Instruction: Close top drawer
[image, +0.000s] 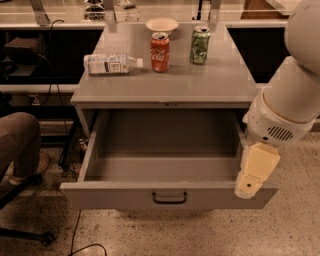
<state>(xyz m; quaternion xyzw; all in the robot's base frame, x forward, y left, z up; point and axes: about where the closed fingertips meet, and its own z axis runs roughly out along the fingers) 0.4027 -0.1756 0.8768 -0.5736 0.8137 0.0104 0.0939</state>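
- A seated person's leg (20, 145) shows at nine o'clock, clear of the cabinet and well apart from the arm.
- A water bottle (111, 63) lies on its side at about eleven o'clock on the cabinet top (220, 82); to its right a red cola can (160, 51) and a green can (200, 45) stand upright, with a small bowl (162, 24) behind them at twelve o'clock. All sit well back from the front edge, so a push on the drawer should not disturb them.
- The top drawer (167, 196) fills the centre, pulled fully out and empty, its black handle (169, 198) at six o'clock on the front panel.
- The gripper (255, 175) hangs at four o'clock, at the drawer's right front corner, seemingly placed to press the panel inward. Its jaws are wide open; I cannot tell whether it touches the panel.
- The closing push looks not yet begun.
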